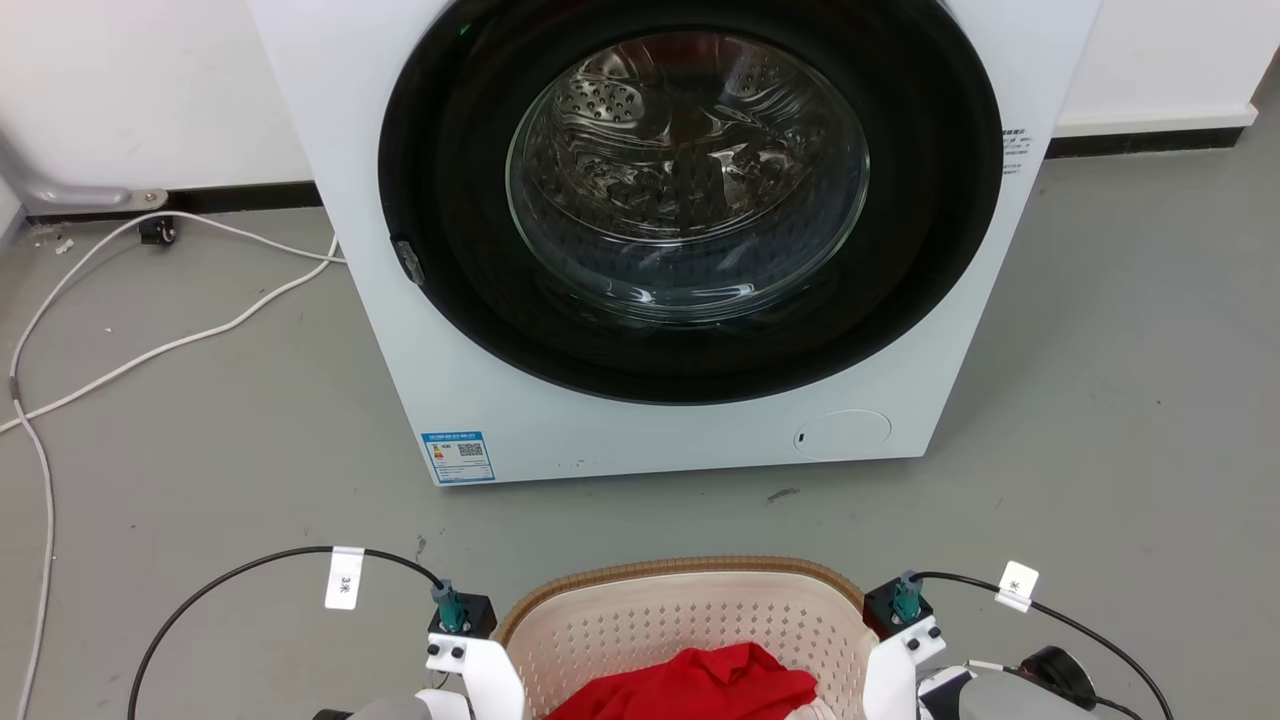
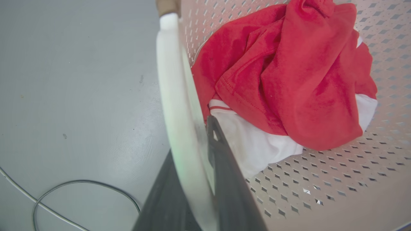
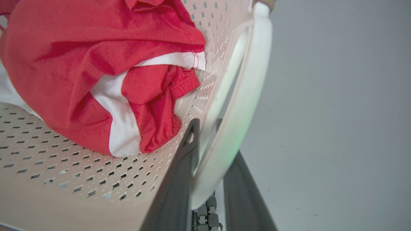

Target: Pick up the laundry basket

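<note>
The laundry basket [image 1: 680, 572], cream with perforated walls and a brown woven-look rim, sits at the bottom centre of the head view, with red and white clothes [image 1: 700, 685] inside. In the left wrist view my left gripper [image 2: 192, 144] is shut on the basket's white side handle [image 2: 175, 96], one dark finger on each side of it. In the right wrist view my right gripper [image 3: 208, 134] is shut the same way on the other white handle [image 3: 244, 106]. Both wrists flank the basket in the head view.
A white front-loading washing machine [image 1: 680, 440] with its round door closed stands close in front of the basket. White cables [image 1: 150, 350] trail over the grey floor at the left. A thin cable [image 2: 80, 186] lies on the floor beside the basket.
</note>
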Controlling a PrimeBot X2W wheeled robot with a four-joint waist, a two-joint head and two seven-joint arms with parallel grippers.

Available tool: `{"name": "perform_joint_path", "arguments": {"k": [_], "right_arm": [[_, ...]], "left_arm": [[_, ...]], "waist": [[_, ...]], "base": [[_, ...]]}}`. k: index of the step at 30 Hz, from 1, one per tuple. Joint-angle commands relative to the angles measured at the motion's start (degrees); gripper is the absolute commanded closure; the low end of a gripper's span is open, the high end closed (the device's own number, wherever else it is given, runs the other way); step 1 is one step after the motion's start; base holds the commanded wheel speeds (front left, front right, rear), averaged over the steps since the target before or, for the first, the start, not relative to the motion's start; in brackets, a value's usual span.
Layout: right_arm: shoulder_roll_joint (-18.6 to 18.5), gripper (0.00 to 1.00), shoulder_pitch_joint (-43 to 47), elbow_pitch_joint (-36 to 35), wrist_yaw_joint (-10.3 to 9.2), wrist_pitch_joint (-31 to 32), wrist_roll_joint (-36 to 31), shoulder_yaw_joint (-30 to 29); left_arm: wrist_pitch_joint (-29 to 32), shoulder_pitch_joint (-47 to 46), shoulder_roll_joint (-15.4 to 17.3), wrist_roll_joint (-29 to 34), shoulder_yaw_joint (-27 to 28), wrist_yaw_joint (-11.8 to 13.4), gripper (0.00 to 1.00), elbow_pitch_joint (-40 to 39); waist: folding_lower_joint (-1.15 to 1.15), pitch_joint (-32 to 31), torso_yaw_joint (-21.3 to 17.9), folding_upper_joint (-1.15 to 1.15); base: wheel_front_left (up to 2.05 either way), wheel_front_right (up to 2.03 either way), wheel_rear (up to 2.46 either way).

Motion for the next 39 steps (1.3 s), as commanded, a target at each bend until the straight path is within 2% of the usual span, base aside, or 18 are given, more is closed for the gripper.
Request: {"name": "perform_joint_path", "arguments": {"k": [1,17,39], "right_arm": [[1.86,1.0,0.58,-1.27,0.82,0.0,0.8,0.88],[1.69,1.0,-0.14,-0.9,0.82,-0.11,5.88,5.57],[1.34,1.0,-0.75,-0.87,0.82,-0.05,8.13,7.21]], "left_arm": [[-0.44,-0.11,-2.25,-0.61,-0.56,-1.34,1.0,-1.32],[-1.46,-1.43,-1.92,-3.79,-3.91,-1.35,1.0,-0.8],[-1.35,-2.14,-1.59,-7.71,-7.72,-1.35,1.0,-0.7]], "waist": [[0.01,-0.19,-0.02,0.0],[0.01,-0.29,-0.47,0.0],[0.01,0.02,-0.32,0.0]], "base": [[0.0,0.0,0.0],[0.0,0.0,0.0],[0.0,0.0,0.0]]}}
